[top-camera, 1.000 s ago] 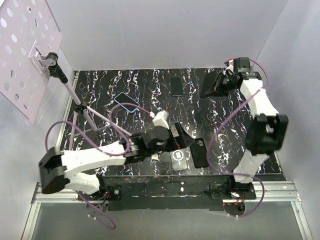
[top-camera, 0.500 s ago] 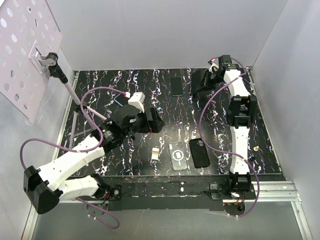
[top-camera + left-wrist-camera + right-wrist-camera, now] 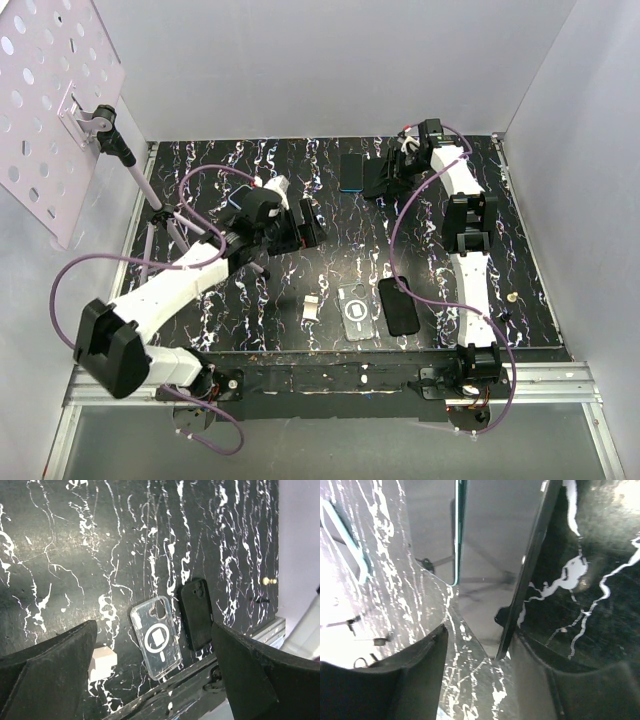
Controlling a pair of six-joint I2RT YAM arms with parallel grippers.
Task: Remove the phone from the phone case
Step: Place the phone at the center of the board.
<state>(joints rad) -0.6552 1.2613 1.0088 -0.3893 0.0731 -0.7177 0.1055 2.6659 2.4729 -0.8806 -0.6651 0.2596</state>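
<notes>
An empty clear phone case [image 3: 357, 311] [image 3: 156, 642] with a white ring lies near the table's front edge. A black case-shaped piece [image 3: 400, 305] [image 3: 196, 612] lies beside it. At the far side, my right gripper [image 3: 385, 182] [image 3: 477, 635] stands open around a dark phone [image 3: 495, 545]. The phone is tilted on its edge and leans on the right finger [image 3: 535, 680], with a gap to the left finger. My left gripper [image 3: 308, 228] [image 3: 153, 626] hangs wide open over the table's middle left, holding nothing.
A teal-edged phone [image 3: 351, 170] [image 3: 432, 525] lies flat just left of the right gripper. Another blue-edged phone [image 3: 240, 197] is partly hidden behind the left arm. A small white block [image 3: 312, 308] [image 3: 102, 662] sits left of the clear case. A stand [image 3: 150, 195] is at the back left.
The right gripper carried the dark phone leftward and down to the far table and opened its jaws. The left arm drew back from the cases toward the middle left.
</notes>
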